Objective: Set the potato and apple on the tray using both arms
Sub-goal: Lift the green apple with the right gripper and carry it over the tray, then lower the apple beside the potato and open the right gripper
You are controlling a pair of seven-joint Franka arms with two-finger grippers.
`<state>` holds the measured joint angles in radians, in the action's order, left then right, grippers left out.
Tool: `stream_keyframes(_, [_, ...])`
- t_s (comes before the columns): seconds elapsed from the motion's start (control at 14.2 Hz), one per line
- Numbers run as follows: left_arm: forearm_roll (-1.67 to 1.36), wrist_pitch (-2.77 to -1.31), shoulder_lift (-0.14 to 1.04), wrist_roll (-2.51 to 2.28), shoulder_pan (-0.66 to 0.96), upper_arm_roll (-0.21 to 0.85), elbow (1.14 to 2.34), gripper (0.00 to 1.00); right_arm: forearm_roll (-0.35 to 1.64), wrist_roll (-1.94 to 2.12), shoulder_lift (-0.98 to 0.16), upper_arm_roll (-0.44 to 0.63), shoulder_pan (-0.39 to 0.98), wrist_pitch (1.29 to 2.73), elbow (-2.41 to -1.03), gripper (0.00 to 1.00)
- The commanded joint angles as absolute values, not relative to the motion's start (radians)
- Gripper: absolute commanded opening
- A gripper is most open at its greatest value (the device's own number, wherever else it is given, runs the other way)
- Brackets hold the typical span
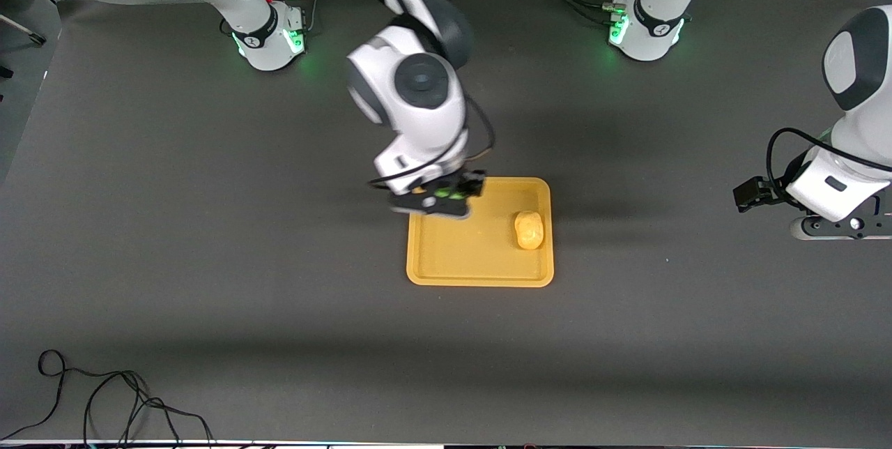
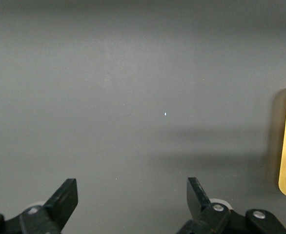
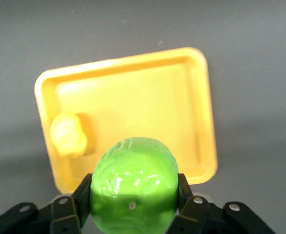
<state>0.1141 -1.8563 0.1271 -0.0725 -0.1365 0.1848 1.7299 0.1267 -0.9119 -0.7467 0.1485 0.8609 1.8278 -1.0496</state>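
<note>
The yellow-orange tray (image 1: 460, 254) lies mid-table. The potato (image 1: 529, 229) rests in it, at the end toward the left arm; it also shows in the right wrist view (image 3: 69, 135) on the tray (image 3: 148, 102). My right gripper (image 1: 446, 198) is over the tray's corner nearest the robots, shut on the green apple (image 3: 133, 185), which peeks out green between the fingers (image 1: 453, 193). My left gripper (image 1: 833, 224) waits open and empty over bare mat at the left arm's end of the table; its fingers (image 2: 65, 200) stand wide apart, with the tray's edge (image 2: 285, 141) in view.
A black cable (image 1: 104, 400) lies coiled at the table's edge nearest the camera, toward the right arm's end. Both arm bases (image 1: 268, 31) stand along the edge farthest from the camera.
</note>
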Motion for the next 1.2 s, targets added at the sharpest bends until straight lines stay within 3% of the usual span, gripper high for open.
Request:
stream_keyframes(0.0, [0.126,-1.833,0.140,-0.060,-0.140,0.190,1.704,0.99,0.107,-0.934,-0.837,0.132,0.859,1.868,-0.988,0.17])
stream_keyframes(0.35, [0.123,-1.839,0.143,-0.060,-0.140,0.192,1.704,0.99,0.103,-0.939,-0.985,0.133,0.859,2.041,-0.989,0.17])
stream_keyframes(0.92, [0.083,-1.835,0.152,-0.063,-0.140,0.195,1.660,0.99,0.097,-0.939,-1.069,0.141,0.861,2.129,-0.994,0.17])
stream_keyframes(0.99, [0.060,-1.819,0.153,-0.066,-0.141,0.193,1.634,0.99,0.095,-0.939,-1.074,0.141,0.859,2.131,-0.994,0.32])
stream_keyframes(1.06, [0.063,-1.766,0.153,-0.064,-0.140,0.192,1.600,0.99,0.097,-0.939,-1.074,0.143,0.859,2.131,-0.994,0.75])
stream_keyframes(1.13, [0.066,-1.709,0.161,-0.060,-0.140,0.192,1.559,0.99,0.097,-0.939,-1.074,0.143,0.856,2.131,-0.994,0.88])
